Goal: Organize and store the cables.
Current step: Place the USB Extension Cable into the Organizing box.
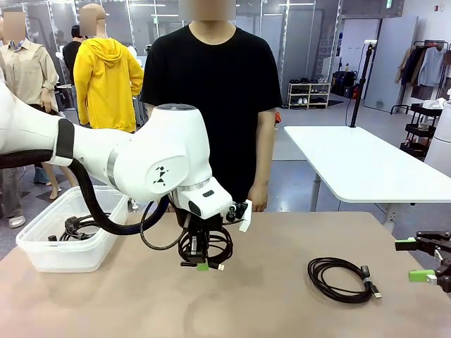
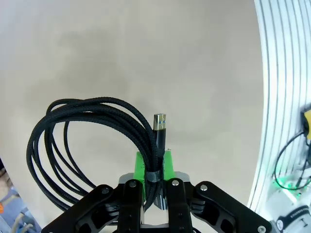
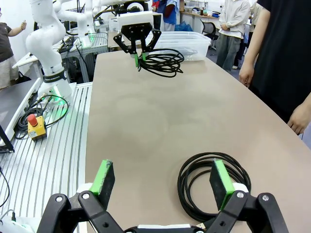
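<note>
My left gripper (image 1: pixel 203 265) is shut on a coiled black cable (image 1: pixel 206 245) and holds it well above the table, right of the bin. In the left wrist view the green pads (image 2: pixel 141 167) pinch the coil's (image 2: pixel 82 131) bound part, and a silver USB plug (image 2: pixel 160 123) sticks up beside them. A second coiled cable (image 1: pixel 342 279) lies flat on the table at the right. My right gripper (image 1: pixel 423 260) stands open at the right edge. In the right wrist view that gripper (image 3: pixel 163 180) hovers open, with the coil (image 3: pixel 187 170) lying by its right pad.
A clear plastic bin (image 1: pixel 42 253) at the table's left holds more black cables (image 1: pixel 74 227). A person in a black shirt (image 1: pixel 211 91) stands at the far edge, hands hanging down. A second white table (image 1: pixel 366 165) stands behind on the right.
</note>
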